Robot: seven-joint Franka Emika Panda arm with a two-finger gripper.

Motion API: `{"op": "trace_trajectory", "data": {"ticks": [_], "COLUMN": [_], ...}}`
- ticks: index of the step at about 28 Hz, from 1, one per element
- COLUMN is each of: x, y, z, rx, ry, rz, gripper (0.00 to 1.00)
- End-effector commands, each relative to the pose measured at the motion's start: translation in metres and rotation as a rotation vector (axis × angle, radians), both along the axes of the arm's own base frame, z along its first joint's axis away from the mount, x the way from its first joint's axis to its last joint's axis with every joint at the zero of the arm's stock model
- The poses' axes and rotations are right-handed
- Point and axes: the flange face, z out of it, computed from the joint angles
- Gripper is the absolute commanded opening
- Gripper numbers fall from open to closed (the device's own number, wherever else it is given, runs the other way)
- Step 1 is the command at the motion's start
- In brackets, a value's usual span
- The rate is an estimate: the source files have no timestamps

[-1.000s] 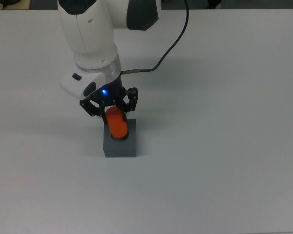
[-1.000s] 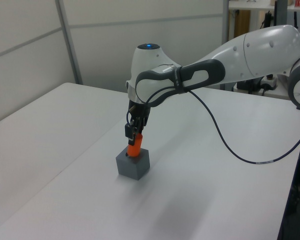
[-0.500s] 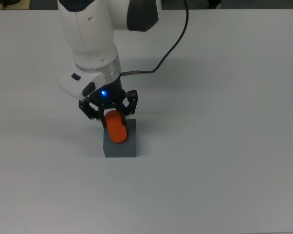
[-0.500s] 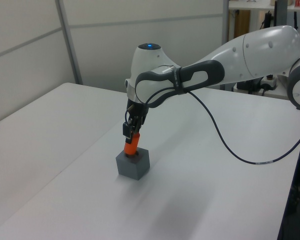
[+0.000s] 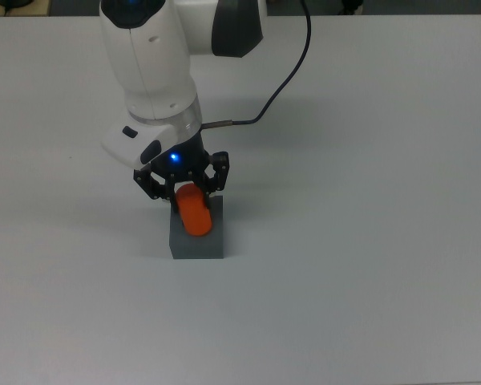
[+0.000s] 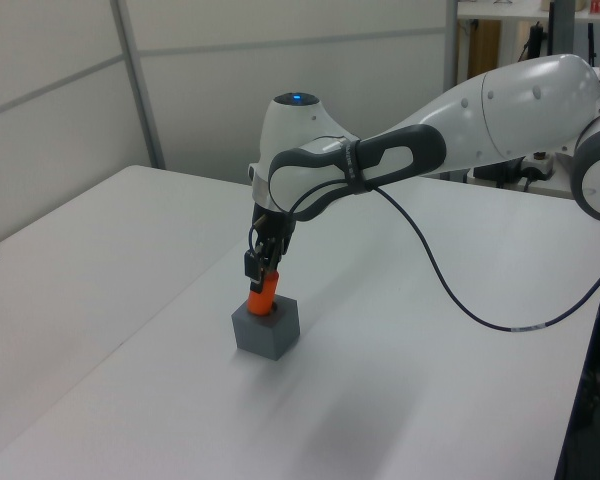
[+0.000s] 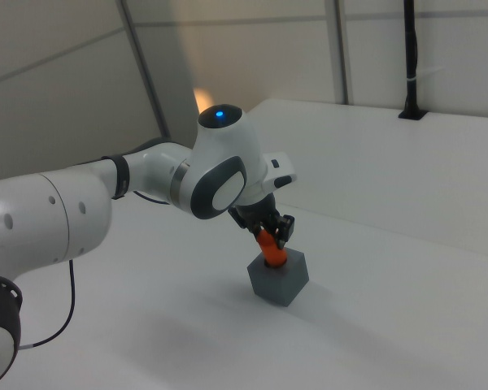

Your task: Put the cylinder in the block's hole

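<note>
The dark grey block (image 5: 198, 242) rests on the white table. The orange-red cylinder (image 5: 194, 212) sticks up out of the block's top face, leaning a little, with its lower end partly over the hole. My gripper (image 5: 185, 187) is shut on the cylinder's upper end, a black finger on each side. In the left view the cylinder (image 6: 263, 296) rises from the block (image 6: 268, 329) under the gripper (image 6: 261, 273). The right view shows the same: cylinder (image 7: 270, 249), block (image 7: 280, 277), gripper (image 7: 268, 230). The hole itself is partly hidden by the cylinder.
The white table (image 5: 369, 265) spreads out on all sides of the block. A black cable (image 5: 282, 76) runs from the wrist across the top view's upper part. Grey wall panels (image 6: 70, 110) stand behind the table in the left view.
The gripper has shifted a little toward the top view's bottom. The cylinder has shifted a little across the block's top and has changed its lean slightly.
</note>
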Motion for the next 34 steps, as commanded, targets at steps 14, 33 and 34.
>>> {"op": "trace_trajectory", "data": {"ticks": [14,33,34], "x": [-0.001,-0.027,-0.030], "y": [0.006,-0.010,-0.013], "z": [-0.001,0.059,0.062], "rx": [-0.029,-0.023,-0.024], "ry": [-0.001,0.055,0.069], "rz": [0.022,0.005,0.002], "gripper": [1.00,1.00,1.00]}}
